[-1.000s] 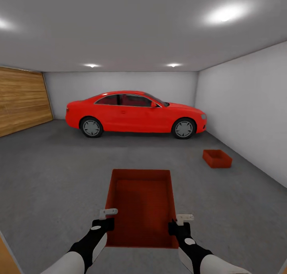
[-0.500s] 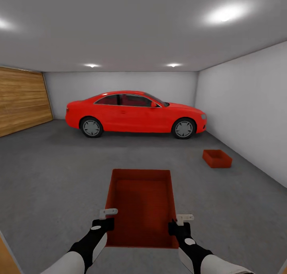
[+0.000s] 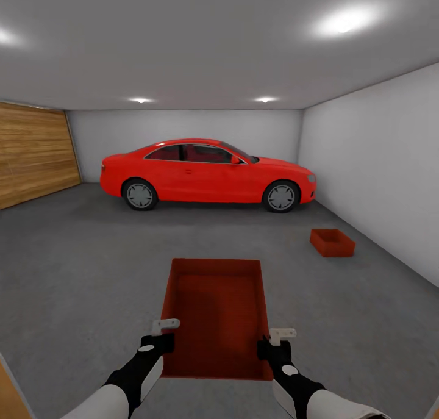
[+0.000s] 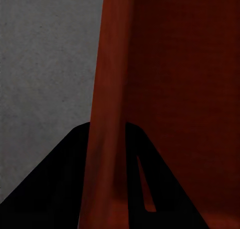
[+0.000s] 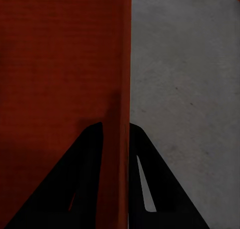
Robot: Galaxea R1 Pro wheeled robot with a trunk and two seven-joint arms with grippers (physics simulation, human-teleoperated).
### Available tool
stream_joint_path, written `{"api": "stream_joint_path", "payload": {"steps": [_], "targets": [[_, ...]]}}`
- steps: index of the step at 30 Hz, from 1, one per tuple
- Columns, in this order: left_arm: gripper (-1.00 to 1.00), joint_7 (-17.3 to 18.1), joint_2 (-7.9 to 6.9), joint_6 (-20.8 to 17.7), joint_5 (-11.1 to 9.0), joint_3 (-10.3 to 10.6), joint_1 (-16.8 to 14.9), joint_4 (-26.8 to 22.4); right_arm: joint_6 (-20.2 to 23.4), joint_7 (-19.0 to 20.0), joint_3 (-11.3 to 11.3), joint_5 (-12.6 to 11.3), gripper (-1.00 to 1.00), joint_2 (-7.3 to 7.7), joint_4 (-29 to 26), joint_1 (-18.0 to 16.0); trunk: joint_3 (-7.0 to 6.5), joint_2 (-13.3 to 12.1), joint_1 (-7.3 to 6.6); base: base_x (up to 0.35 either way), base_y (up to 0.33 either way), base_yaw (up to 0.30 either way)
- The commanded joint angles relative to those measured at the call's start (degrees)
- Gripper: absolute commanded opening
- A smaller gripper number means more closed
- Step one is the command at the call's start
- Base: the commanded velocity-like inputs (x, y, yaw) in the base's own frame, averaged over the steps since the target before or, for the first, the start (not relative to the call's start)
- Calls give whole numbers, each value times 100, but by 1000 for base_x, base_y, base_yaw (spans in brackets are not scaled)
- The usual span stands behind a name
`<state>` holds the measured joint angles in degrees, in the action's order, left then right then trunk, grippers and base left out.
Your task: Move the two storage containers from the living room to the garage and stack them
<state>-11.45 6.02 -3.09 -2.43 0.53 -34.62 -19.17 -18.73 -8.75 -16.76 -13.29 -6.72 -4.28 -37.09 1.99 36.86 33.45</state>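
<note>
**Operator:** Start at your pincers. What have they got?

**Robot:** My left gripper (image 3: 160,335) is pinching the left long wall of the carried container (image 3: 214,309); from the left wrist I see one finger (image 4: 60,189) outside that wall and the other inside, with the thin red wall between them. My right gripper (image 3: 275,341) does the same on the opposite long wall, one finger (image 5: 165,189) on the outer face. So both are pressed onto the walls, and the box hangs level between my arms, out in front of my trunk and clear of the floor (image 3: 79,266).

**Operator:** And the other box?

**Robot:** The second container (image 3: 331,242) sits on the grey concrete ahead and to my right, near the white wall (image 3: 378,175), well apart from the one I hold. The red car (image 3: 207,178) is parked farther back, across the room, with the slatted door (image 3: 33,153) off to my left.

**Operator:** Which step is this, then?

**Robot:** I judge I'm in the garage with one box already put down, so what remains is the stacking. I'd need to drive forward and turn right until the floor box lies under the one I carry, line up the long sides, lower it squarely on top, and only then spread both grippers. The walls are thin, so a skewed approach could knock the lower box aside or leave the upper one tilted.
</note>
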Motion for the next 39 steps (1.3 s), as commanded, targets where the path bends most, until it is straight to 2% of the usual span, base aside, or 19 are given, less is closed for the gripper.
{"api": "stream_joint_path", "payload": {"steps": [1, 7, 19, 20, 33, 39], "targets": [[-100, -51, 5, -34, 7, -26, -1, -17, 2, 5, -17, -14, -100, -27, -3, -6, 11, 10, 2, 0, 0, 0], [-100, -51, 5, -34, 7, -21, -1, -17, 1, 5, -240, -246, -100, -27, -3, -6, 11, 10, 2, 0, 0, 0], [-100, -43, 5, -42, 6, -26, -1, -8, 1, -17, -854, -865, -100, -10, -3, -5, 11, 10, 2, 0, -41, 0], [-100, -42, 5, -42, 6, -75, -1, -11, 1, 5, 193, 169, -100, -31, -3, -5, 11, 10, 2, 0, -93, 0], [-100, -42, 5, -41, 6, -74, -1, -12, 1, 5, 192, 169, -100, -31, -3, -6, 11, 10, 2, 9, -14, 0], [-100, -42, -2, -43, 6, -71, -1, -8, 1, 5, 191, 169, -100, -31, -3, -7, 11, 10, 2, 286, 0, 0]]}}
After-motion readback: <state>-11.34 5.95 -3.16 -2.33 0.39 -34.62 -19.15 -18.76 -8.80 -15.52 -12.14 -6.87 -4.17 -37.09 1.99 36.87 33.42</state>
